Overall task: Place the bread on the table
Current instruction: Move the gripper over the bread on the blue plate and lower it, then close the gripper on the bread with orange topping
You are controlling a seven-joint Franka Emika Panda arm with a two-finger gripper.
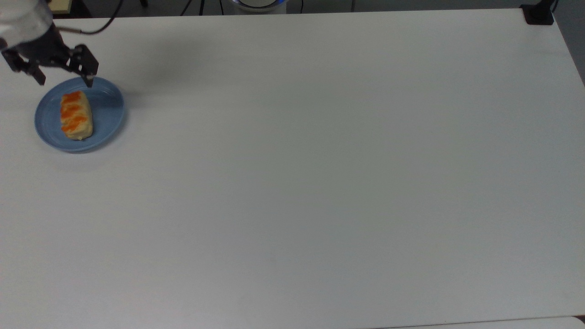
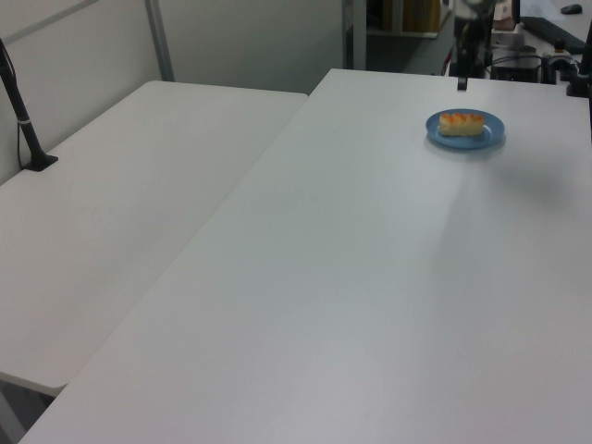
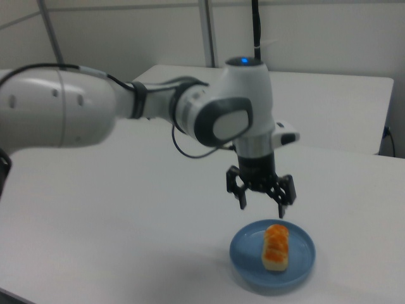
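bread [image 1: 76, 115] lies on a round blue plate [image 1: 107, 114] near the top view's left edge of the white table [image 1: 320, 183], its long side running up and down in the top view, orange stripes facing up. in the right view the bread [image 3: 276, 246] sits about at the plate's [image 3: 302, 253] middle, with bare blue rim all around it.

the gripper [image 1: 65, 81] hangs above the far rim of the plate, not touching bread or plate; its two dark fingers stand wide apart with nothing between them. in the right view the gripper [image 3: 261, 208] points straight down, just above and behind the bread, with the white arm [image 3: 76, 111] stretching off toward the right view's left.

nothing else rests on this table top: the broad white surface runs bare toward the top view's right and bottom. a black clamp [image 1: 538, 13] sits at the far right corner in the top view. in the left view a second white table [image 2: 120, 213] adjoins on the left view's left, with a black post [image 2: 23, 120] on it.
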